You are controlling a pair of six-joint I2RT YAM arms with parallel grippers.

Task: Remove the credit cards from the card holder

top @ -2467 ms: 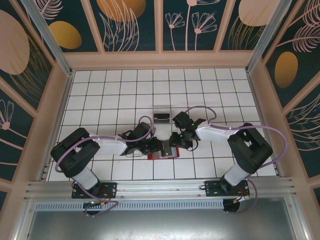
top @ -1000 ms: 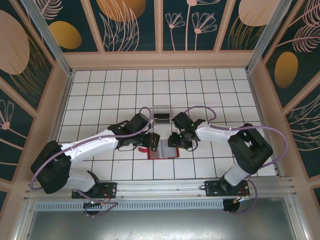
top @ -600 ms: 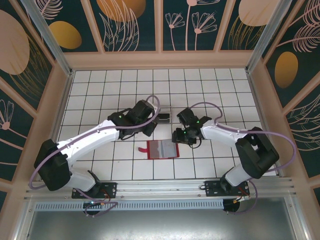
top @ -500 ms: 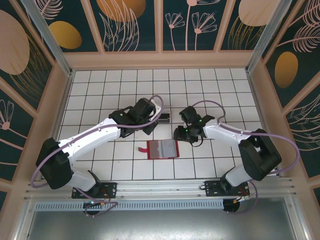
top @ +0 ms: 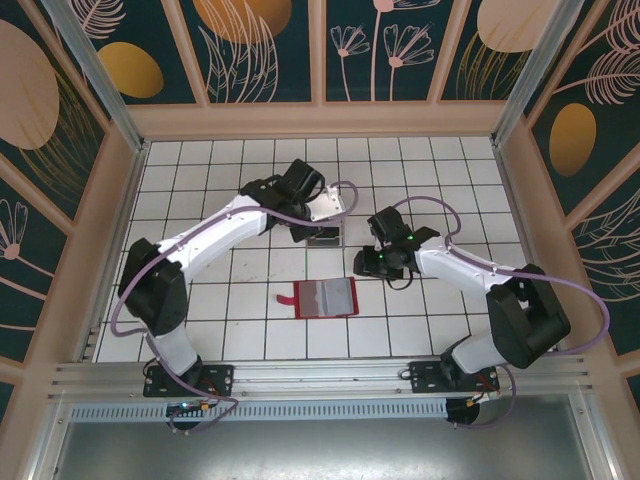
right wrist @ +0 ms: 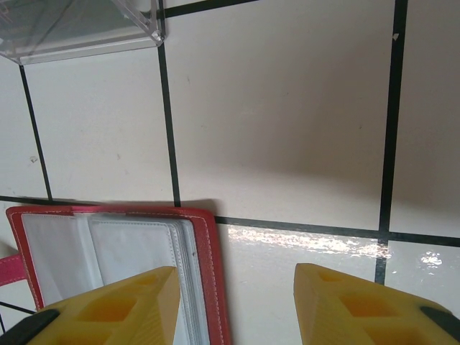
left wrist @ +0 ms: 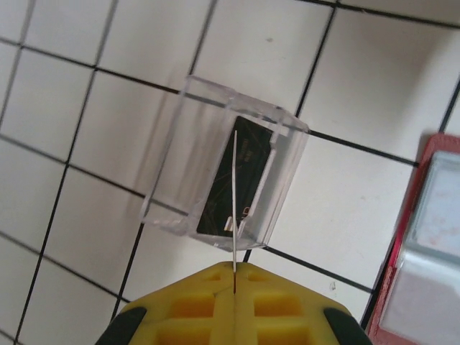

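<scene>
The left gripper [left wrist: 234, 277] is pinched tight on a thin card [left wrist: 234, 215], seen edge-on, right above the clear box [left wrist: 180, 165]. A dark card [left wrist: 251, 165] sits inside that box. The right gripper [right wrist: 233, 305] hangs half open with nothing between its fingers, over the white tiled table [right wrist: 287, 129] just beside the right edge of the red card holder [right wrist: 208, 273]. The card holder lies open and flat, grey side up, a little nearer the arms than the box.
</scene>
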